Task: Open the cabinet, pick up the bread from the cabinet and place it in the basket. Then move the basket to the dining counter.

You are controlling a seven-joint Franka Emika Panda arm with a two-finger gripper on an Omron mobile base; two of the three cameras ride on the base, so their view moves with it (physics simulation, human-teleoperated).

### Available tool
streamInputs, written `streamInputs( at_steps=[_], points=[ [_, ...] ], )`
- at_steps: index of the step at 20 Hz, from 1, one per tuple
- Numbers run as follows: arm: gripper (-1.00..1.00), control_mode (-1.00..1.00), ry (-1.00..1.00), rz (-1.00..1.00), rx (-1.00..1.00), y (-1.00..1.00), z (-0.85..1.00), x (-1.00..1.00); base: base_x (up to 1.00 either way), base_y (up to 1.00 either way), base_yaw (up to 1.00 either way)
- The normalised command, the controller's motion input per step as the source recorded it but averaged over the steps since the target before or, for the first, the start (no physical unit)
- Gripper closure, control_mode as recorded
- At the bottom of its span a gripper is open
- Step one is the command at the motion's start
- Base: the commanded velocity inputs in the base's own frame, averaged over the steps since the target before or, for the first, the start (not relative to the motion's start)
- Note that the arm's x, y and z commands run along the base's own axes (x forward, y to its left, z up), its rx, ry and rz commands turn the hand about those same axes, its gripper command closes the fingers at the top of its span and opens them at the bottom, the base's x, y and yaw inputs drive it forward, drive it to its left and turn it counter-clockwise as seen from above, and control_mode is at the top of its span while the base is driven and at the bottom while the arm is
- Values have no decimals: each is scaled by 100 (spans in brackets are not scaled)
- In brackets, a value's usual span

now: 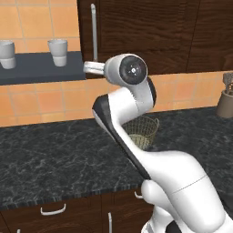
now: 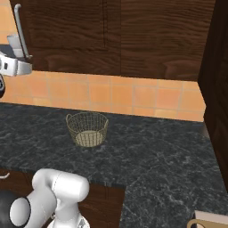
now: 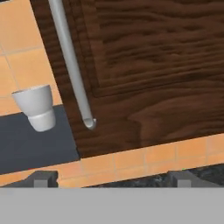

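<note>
The dark brown cabinet [image 3: 157, 65] hangs shut above the tiled wall, its silver bar handle [image 3: 70, 65] running down the door's left edge. My gripper [image 3: 113, 179] is open, the fingertips [image 3: 41, 178] wide apart just below the handle's lower end, holding nothing. From the left base view the hand [image 1: 91, 67] reaches toward the handle [image 1: 94, 32]. The wire basket [image 2: 87, 128] stands empty on the black worktop [image 2: 147, 156], partly behind my arm in the left base view [image 1: 144, 132]. The bread is hidden and the dining counter is out of view.
Two white cups [image 1: 58, 51] stand on a dark shelf [image 1: 41, 68] left of the cabinet. A utensil pot [image 1: 226, 102] sits at the far right. A tall dark cabinet side [image 2: 218, 89] closes the right end. Low cupboards with white handles [image 1: 53, 210] lie below the worktop.
</note>
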Motion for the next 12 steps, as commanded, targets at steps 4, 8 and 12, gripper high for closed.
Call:
streamInputs(
  at_steps=[4, 8, 12],
  points=[
    [-100, -100, 3, -3, 0, 44, 65, 10, 0, 0, 0],
    [-100, -100, 11, -1, 0, 6, 59, 35, 0, 0, 0],
    [-100, -100, 13, -4, 0, -1, 49, 40, 0, 0, 0]
  ],
)
